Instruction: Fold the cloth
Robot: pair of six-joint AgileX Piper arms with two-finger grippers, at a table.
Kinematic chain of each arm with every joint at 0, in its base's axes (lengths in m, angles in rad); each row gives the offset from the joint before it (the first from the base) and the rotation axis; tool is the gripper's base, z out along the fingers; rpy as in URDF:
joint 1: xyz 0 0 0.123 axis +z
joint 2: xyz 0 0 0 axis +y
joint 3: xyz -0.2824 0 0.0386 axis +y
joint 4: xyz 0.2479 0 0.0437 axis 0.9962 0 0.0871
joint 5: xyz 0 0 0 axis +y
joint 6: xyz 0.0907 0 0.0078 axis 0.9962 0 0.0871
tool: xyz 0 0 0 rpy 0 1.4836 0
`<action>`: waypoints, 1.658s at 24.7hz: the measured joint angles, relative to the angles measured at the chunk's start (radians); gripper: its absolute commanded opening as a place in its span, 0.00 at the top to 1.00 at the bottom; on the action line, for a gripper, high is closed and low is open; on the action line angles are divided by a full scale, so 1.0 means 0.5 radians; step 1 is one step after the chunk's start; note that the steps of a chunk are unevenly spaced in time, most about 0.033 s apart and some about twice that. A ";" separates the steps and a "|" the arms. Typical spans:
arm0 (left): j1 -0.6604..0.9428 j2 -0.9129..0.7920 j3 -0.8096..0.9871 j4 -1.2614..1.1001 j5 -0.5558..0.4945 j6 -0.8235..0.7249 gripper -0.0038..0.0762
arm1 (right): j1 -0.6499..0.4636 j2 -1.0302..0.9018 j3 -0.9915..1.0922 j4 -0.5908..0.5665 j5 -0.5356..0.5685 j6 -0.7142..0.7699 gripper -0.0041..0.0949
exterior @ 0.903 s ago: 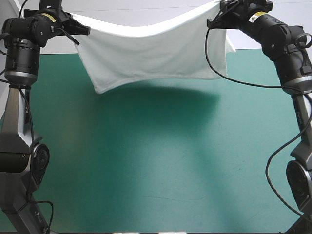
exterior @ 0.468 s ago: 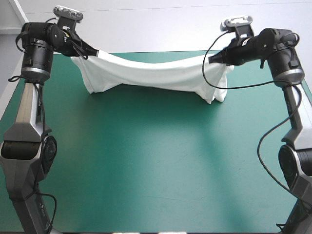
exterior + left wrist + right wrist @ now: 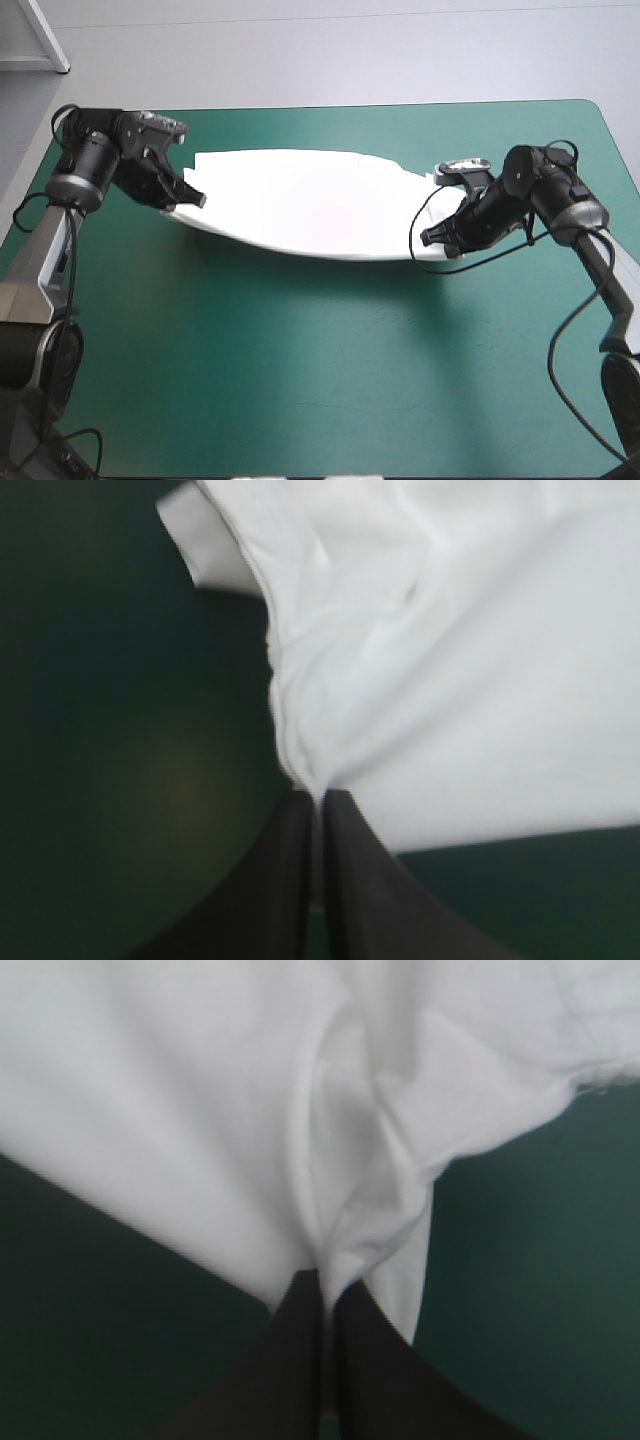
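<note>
I have the white short-sleeved T-shirt [image 3: 310, 205] stretched left to right across the far half of the table with the teal-green cover [image 3: 300, 390], well away from the near edge. My left gripper with the two black fin-shaped fingers [image 3: 190, 197] is all but closed on the shirt's left end, and the left wrist view shows the fabric drawn into fine pleats that run down into the pinch, with a doubled hem or cuff edge ahead of the fingers. My right gripper [image 3: 432, 238] is clamped the same way on the right end, where a deep crease gathers into the fingertips and a loose flap hangs just beside them. Between the two holds the cloth sags in a shallow curve. Its near edge throws a shadow on the cover, so I judge that edge is off the surface, but I cannot tell how much of the far part touches down. I read this as a light, limp, thin fabric with no stiffness of its own. It will drape wherever tension lets go, bunch rather than crease cleanly, and could slide out of a narrow pinch if I tug unevenly. The best holds are the corners and hemmed edges, where the doubled seam gives the fingers more to bite.
</note>
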 measured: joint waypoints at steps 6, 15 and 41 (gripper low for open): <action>0.000 -0.430 0.813 0.000 -0.031 -0.063 0.93 | 0.135 -0.287 0.469 0.000 -0.025 0.015 0.97; 0.000 -0.817 1.530 0.000 -0.159 -0.105 0.93 | 0.354 -0.386 0.762 0.000 -0.088 0.105 0.96; 0.000 -1.055 0.489 0.183 -0.091 -0.207 0.25 | 0.383 -0.779 0.067 -0.685 0.009 0.428 0.21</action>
